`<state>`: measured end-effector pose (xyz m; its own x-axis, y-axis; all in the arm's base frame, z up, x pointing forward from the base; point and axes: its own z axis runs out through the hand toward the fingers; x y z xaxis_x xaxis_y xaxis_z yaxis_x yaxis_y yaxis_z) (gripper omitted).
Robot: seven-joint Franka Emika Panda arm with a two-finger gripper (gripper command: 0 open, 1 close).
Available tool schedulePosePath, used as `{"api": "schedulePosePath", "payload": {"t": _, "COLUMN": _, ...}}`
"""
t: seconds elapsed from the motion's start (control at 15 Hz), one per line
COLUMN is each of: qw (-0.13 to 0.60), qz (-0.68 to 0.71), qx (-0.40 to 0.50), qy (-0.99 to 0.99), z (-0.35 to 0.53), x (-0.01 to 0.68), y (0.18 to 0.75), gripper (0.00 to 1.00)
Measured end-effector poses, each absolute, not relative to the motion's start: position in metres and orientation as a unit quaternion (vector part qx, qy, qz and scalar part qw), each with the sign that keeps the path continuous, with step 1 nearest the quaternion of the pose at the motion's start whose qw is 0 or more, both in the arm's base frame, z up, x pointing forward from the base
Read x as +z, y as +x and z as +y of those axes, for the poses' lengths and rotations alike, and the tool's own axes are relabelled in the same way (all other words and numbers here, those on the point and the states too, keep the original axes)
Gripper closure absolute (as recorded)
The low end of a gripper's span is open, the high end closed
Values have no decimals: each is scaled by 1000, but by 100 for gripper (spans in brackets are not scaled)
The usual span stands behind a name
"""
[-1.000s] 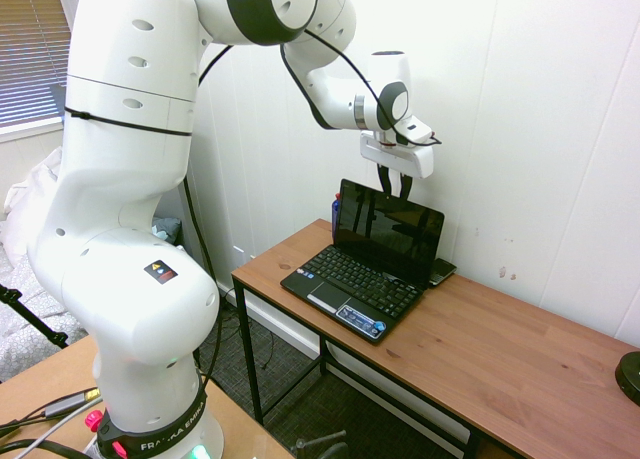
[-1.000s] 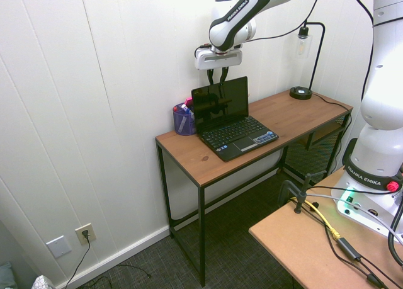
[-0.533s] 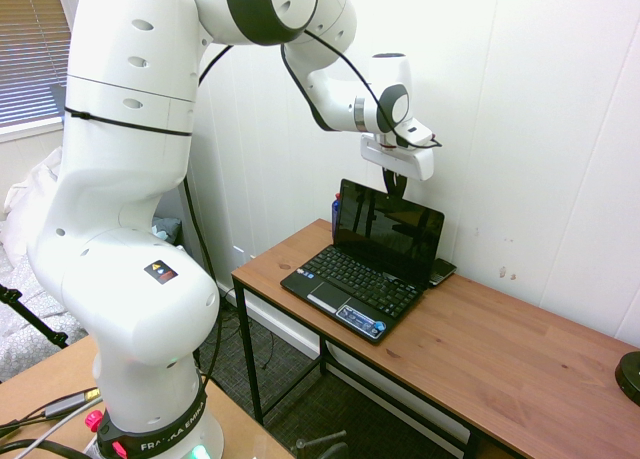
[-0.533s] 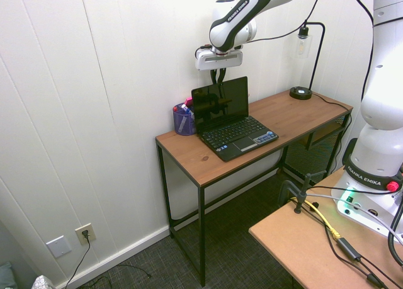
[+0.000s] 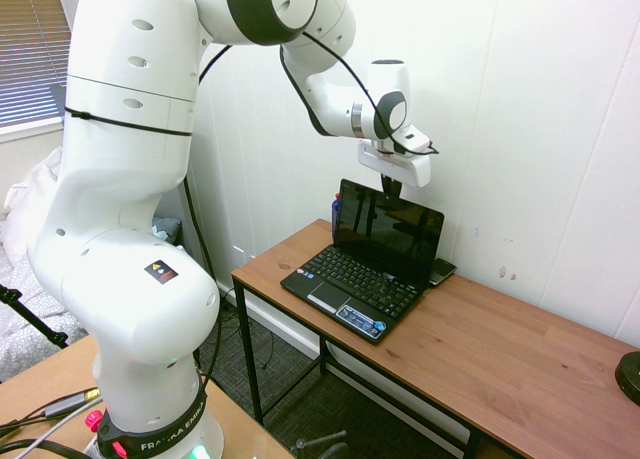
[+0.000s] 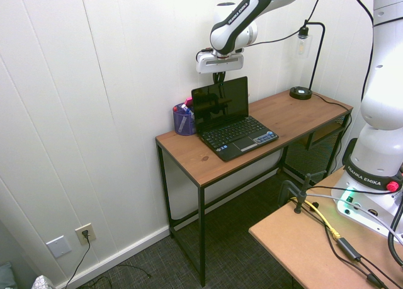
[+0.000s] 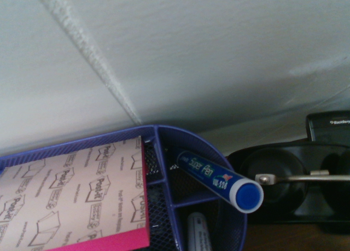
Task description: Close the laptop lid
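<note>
In the first exterior view, the thin black laptop lid with its glossy dark display (image 5: 390, 231) stood raised from the small black netbook's keyboard base (image 5: 352, 291), near the left end of the brown wooden desk (image 5: 510, 344). The white two-finger gripper (image 5: 391, 187) was closed, its dark fingers at the lid's top edge; contact could not be told. In the second exterior view, a purple mesh pen holder (image 6: 184, 123) stood just beside the lid, by the desk's back edge; a black lamp (image 6: 301, 93) stood further along that edge. The wrist view showed a blue Super Pen (image 7: 219, 181) and a pink-edged Post-it pad (image 7: 76, 199) in the holder.
</note>
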<state>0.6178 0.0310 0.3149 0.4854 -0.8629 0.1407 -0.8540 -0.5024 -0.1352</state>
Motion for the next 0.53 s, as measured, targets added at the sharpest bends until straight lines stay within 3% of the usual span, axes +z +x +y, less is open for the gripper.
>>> {"api": "schedulePosePath", "payload": {"t": 0.53, "qw": 6, "qz": 493, "qx": -66, "qy": -867, "z": 34, "x": 288, "y": 548, "gripper": 100}}
